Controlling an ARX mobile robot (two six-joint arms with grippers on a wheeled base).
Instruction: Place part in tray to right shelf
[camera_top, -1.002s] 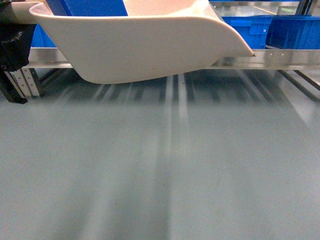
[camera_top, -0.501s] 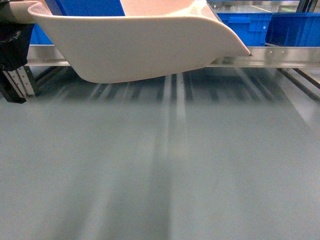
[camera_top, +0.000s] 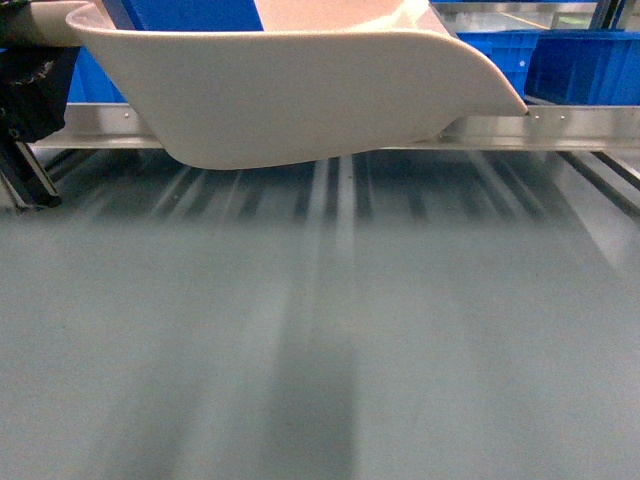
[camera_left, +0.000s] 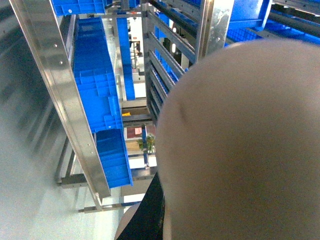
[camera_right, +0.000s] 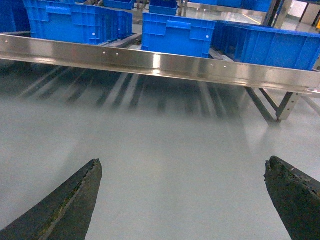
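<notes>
Right tool (camera_right: 182, 195) (jaws wide apart), empty

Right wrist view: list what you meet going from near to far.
Right gripper with its fingertips wide apart → bare grey floor → steel shelf beam → blue crates.

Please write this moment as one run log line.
tray: raised before right shelf | part: not visible | right end effector: open, empty | left end effector: holding tray

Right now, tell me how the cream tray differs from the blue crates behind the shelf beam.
The tray is cream, smooth and curved; the blue crates are boxy and ribbed. The tray hangs in front of the steel beam, while the crates stand behind it. Both look like plastic.
</notes>
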